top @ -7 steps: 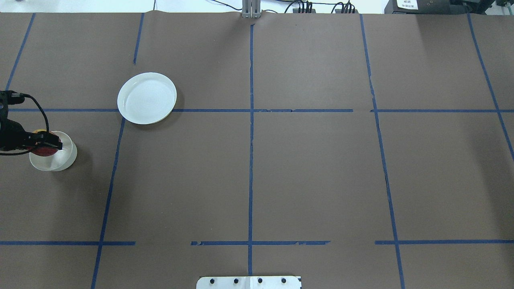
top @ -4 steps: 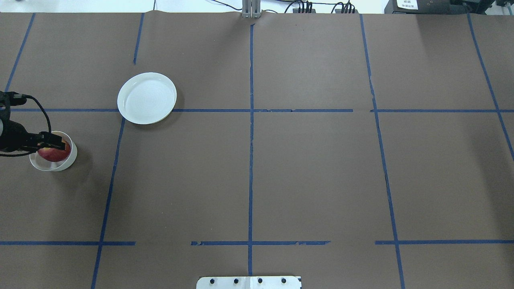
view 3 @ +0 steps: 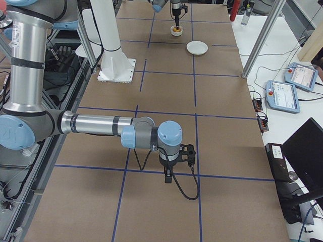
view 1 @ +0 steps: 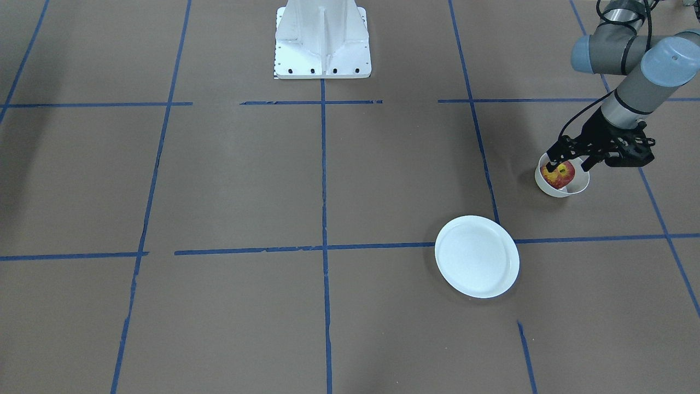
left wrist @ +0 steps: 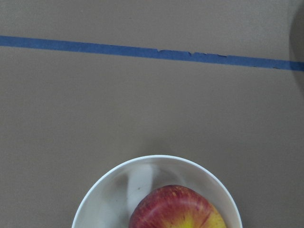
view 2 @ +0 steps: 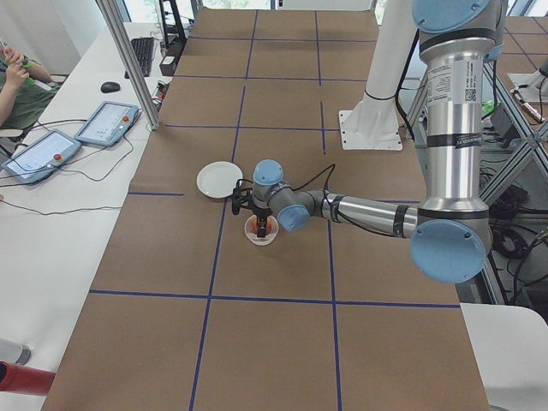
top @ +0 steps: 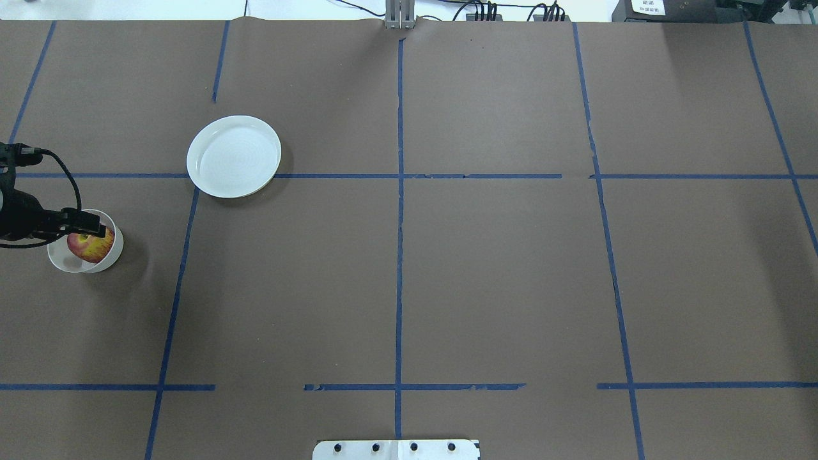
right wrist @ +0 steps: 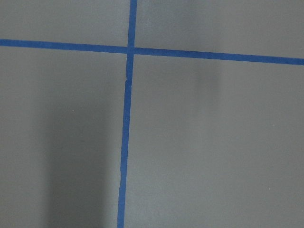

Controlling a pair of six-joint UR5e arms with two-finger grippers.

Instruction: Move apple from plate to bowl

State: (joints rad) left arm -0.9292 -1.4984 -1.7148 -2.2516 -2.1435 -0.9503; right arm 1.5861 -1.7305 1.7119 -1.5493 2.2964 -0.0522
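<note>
The red and yellow apple (top: 91, 247) lies inside the small cream-white bowl (top: 61, 263) at the table's left edge. It also shows in the front view (view 1: 559, 175) and in the left wrist view (left wrist: 175, 209), low in the bowl (left wrist: 95, 199). My left gripper (view 1: 570, 164) hangs just over the bowl (view 1: 547, 189), open, fingers spread on either side of the apple. The white plate (top: 234, 156) sits bare further in, also in the front view (view 1: 477, 256). My right gripper (view 3: 174, 169) shows only in the right side view; I cannot tell whether it is open or shut.
Brown paper with blue tape lines covers the table. The robot's white base plate (view 1: 322, 38) stands at the table's middle near edge. Tablets and cables lie on side tables beyond the far edge.
My left gripper has let go of the apple and drawn back from it. The apple, earlier covered by the fingers, now lies plain in the bowl.
</note>
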